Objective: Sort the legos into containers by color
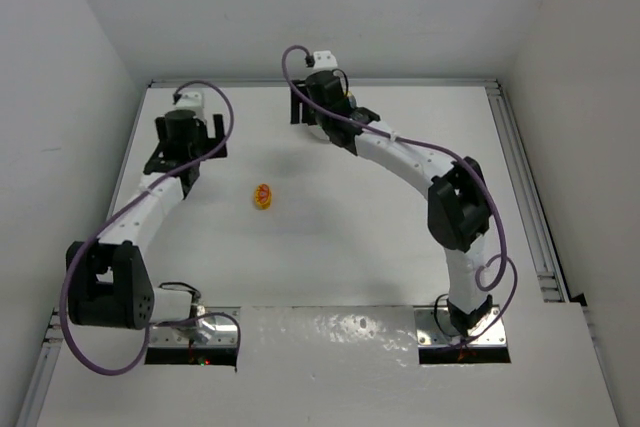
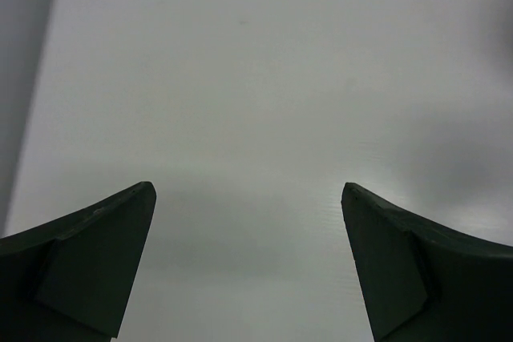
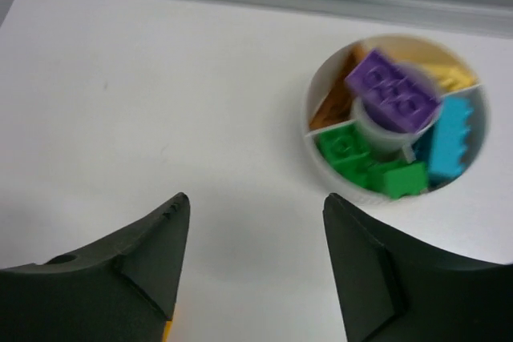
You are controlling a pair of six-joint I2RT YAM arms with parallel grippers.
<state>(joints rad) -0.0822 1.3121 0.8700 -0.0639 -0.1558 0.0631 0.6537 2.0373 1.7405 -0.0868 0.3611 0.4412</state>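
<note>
My right gripper [image 3: 256, 202] is open. Its two fingers are spread and nothing is between them. The round white dish [image 3: 310, 127] sits on the table [image 3: 160, 78] ahead of it, off to the right, not touching. A purple brick [image 3: 393, 90] lies on the dish's middle. Green bricks [image 3: 369, 164] are in the near part, a teal brick [image 3: 450, 138] at the right, an orange brick [image 3: 333, 98] at the left and a yellow brick [image 3: 449, 76] at the far side. My left gripper [image 2: 248, 190] is wide open and holds nothing. One yellow-orange brick [image 1: 262, 196] lies alone between my arms, away from both grippers.
</note>
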